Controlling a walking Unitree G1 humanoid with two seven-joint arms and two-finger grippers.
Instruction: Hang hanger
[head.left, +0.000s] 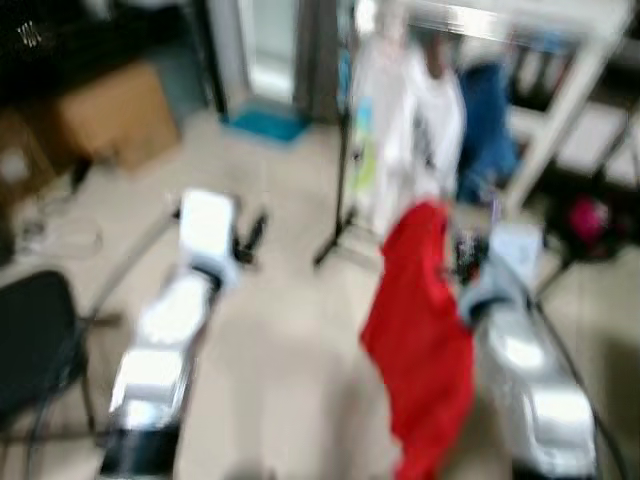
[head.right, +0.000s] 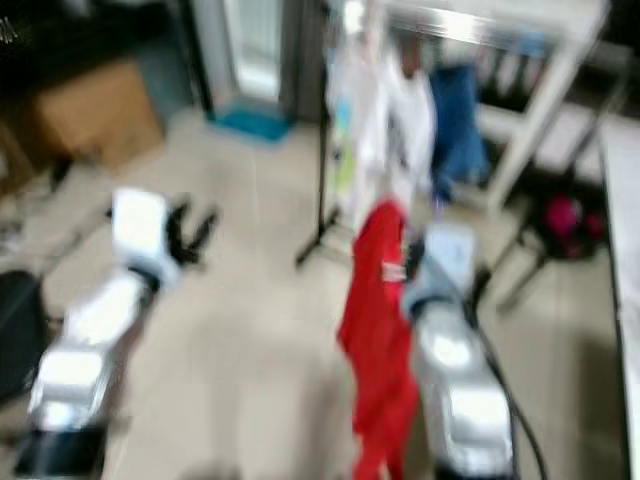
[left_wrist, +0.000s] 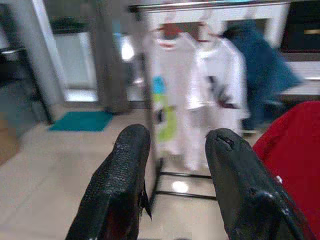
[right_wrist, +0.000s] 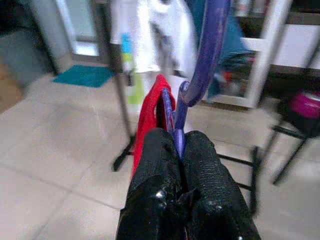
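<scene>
floor (head.left: 290, 340): open | rack (left_wrist: 210, 6): a few hung clothes (left_wrist: 195, 95)

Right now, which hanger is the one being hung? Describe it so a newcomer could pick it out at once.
Start at the clothes rack across the tiled floor, where white shirts and a blue garment hang. Nearer the robot, the right tool is shut on a purple hanger. It alone carries a red garment and is off the rail.
</scene>
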